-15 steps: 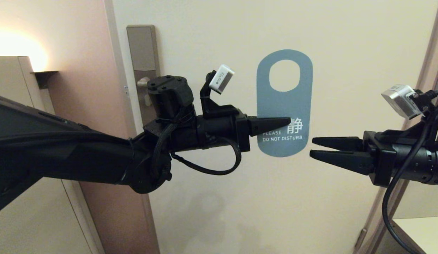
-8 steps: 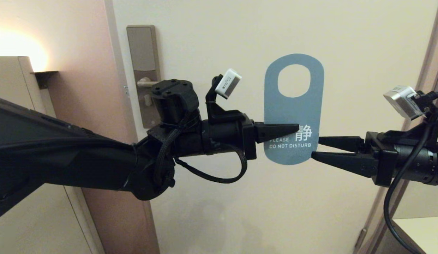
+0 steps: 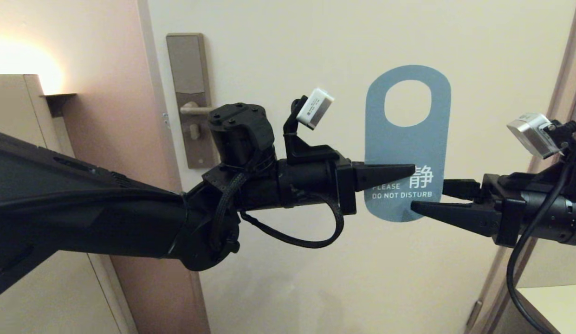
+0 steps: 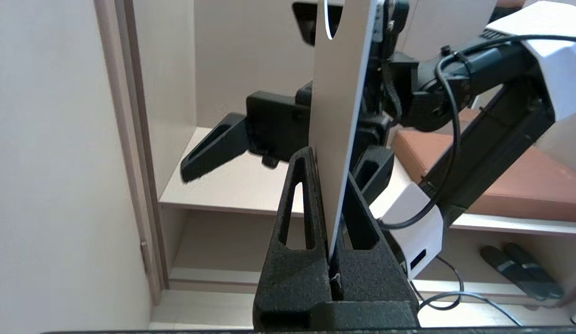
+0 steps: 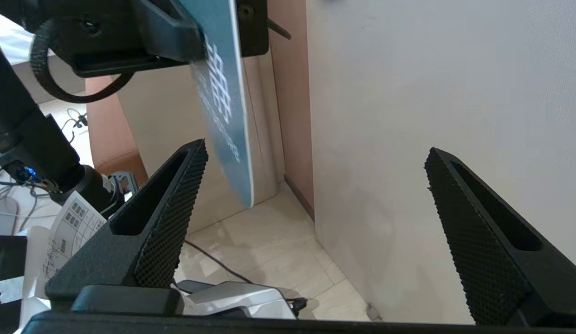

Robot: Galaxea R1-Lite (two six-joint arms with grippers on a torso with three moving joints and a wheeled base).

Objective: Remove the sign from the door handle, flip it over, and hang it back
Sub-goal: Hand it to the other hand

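Carrying the sign (image 3: pixel 407 144) rightward off the door handle (image 3: pixel 195 110), the left claw (image 3: pixel 401 171) clamps it; the right claw (image 3: pixel 429 199), spread wider, now straddles its lower edge for handover.

Warm light is glowing from a lamp (image 3: pixel 18 60) at the upper left of the head view, blowing out to glare on the pinkish wall (image 3: pixel 102 69) and fading toward the right. The door (image 3: pixel 315 55) is sitting evenly lit, with soft grey shadows lying faintly on its lower part. The black arms are reading as near-silhouettes. The wrist views are looking brighter and cooler, with one far pincer finger (image 4: pixel 213 148) blurring slightly.
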